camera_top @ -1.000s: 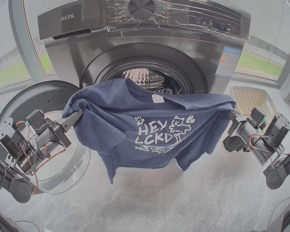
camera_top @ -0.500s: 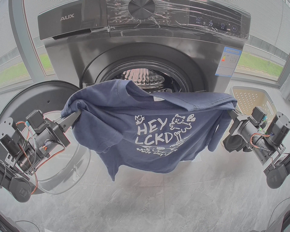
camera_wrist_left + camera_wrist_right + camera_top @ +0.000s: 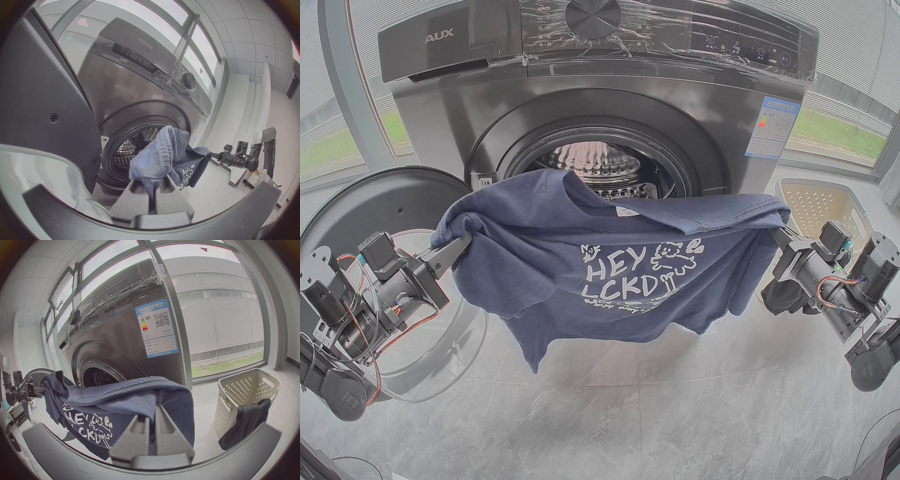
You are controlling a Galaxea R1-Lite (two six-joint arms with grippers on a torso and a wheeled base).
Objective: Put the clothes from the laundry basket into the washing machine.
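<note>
**Lower, and lining up**

Navy blue cotton T-shirt (image 3: 550, 250) with white lettering hangs stretched before the dark grey washing machine (image 3: 444, 119), left gripper (image 3: 464, 241) and right gripper (image 3: 776, 232) jaws clenched on its ends. Its top edge just dropped, baring more steel drum mouth (image 3: 594, 159): room to feed in. Open round door (image 3: 387, 200) crowds left, cream plastic laundry basket (image 3: 819, 206) right.

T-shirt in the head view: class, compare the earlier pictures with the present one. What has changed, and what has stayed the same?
The left gripper dipped slightly, and the T-shirt sank at its collar edge, baring more of the drum; its lower right hem drew up. Both grippers kept their grip. The right gripper, washing machine, open door and laundry basket stayed put.
</note>
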